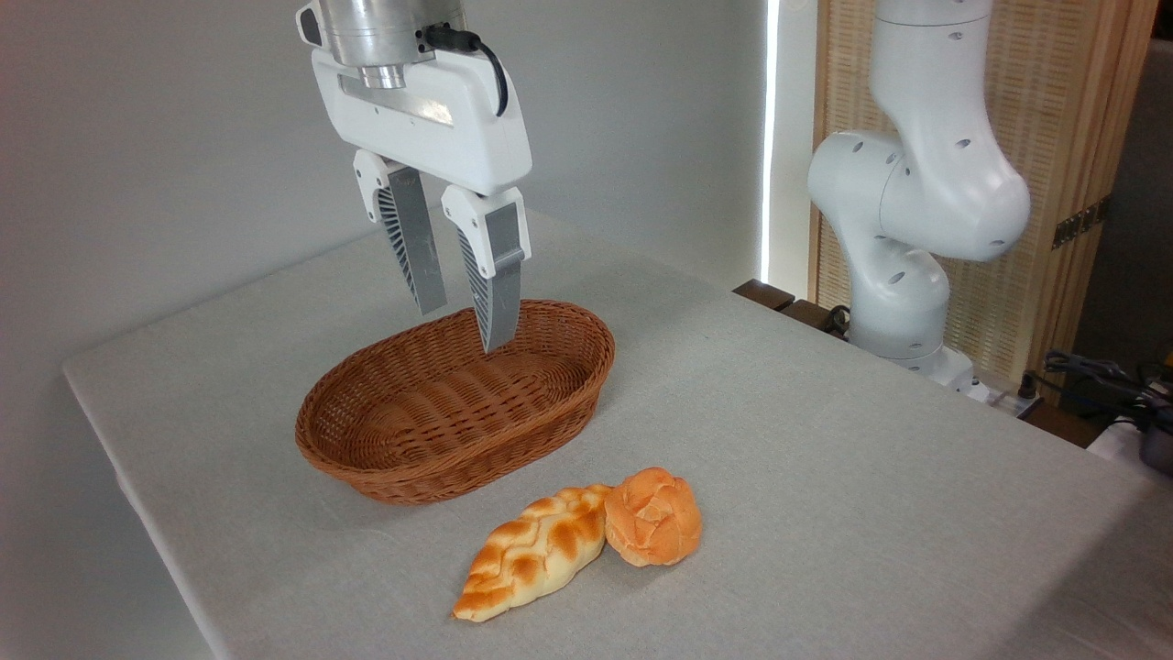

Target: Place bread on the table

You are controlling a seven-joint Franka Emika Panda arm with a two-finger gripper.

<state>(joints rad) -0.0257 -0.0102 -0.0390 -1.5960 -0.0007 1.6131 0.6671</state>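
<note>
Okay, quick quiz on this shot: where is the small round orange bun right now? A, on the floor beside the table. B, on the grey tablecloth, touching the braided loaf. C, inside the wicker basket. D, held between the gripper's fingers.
B: the bun sits on the table against the tip of the braided loaf, in front of the basket, which holds nothing, while the gripper hangs open above the basket with nothing in it.

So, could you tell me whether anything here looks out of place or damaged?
Nothing stands out. The bread sits on the table touching the braided loaf, the basket is upright and empty, and the gripper hangs above it, jaws open.
</note>
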